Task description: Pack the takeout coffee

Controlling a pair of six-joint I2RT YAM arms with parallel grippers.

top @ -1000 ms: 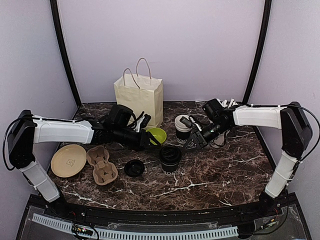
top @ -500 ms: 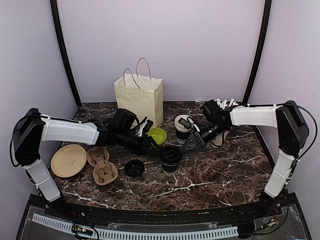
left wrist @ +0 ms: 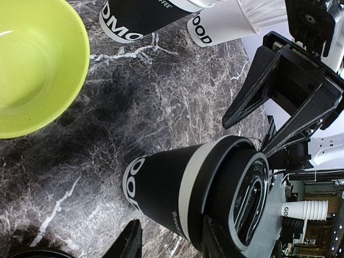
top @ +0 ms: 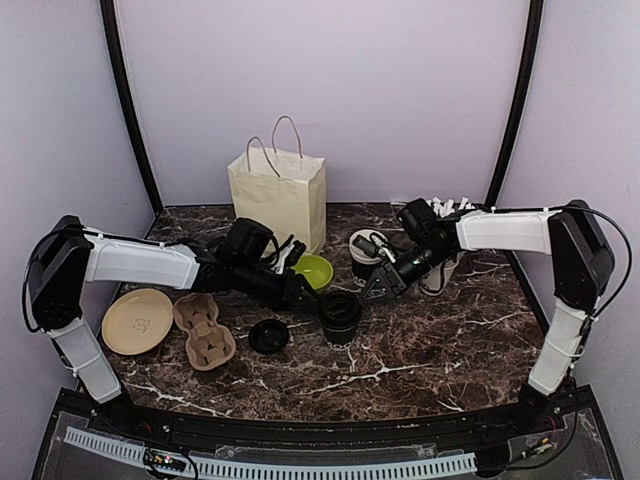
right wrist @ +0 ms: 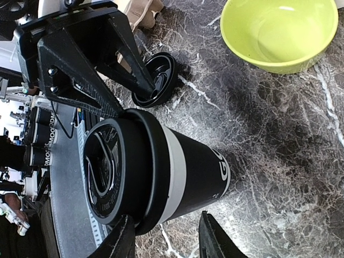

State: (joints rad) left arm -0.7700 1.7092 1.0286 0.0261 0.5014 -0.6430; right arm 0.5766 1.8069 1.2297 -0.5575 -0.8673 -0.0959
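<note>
Now flanking upright cup (top: 341,317): left claw (top: 305,294) open on its left, right claw (top: 380,289) open opposite, seemingly equidistant.

bowl (top: 314,270) near lidded cup (top: 341,316), bare marble (top: 430,345) right

The left arm (top: 130,262) and right arm (top: 505,232) wear white boxy shells between black joints, with bulky black housings at the shoulders. A thin black cable (top: 627,243) loops off each shoulder. The left claw (top: 303,292) and right claw (top: 377,289) are matte black, with flat triangular fingers (left wrist: 258,80). Small screws (right wrist: 51,70) dot the left claw's mount.
</note>
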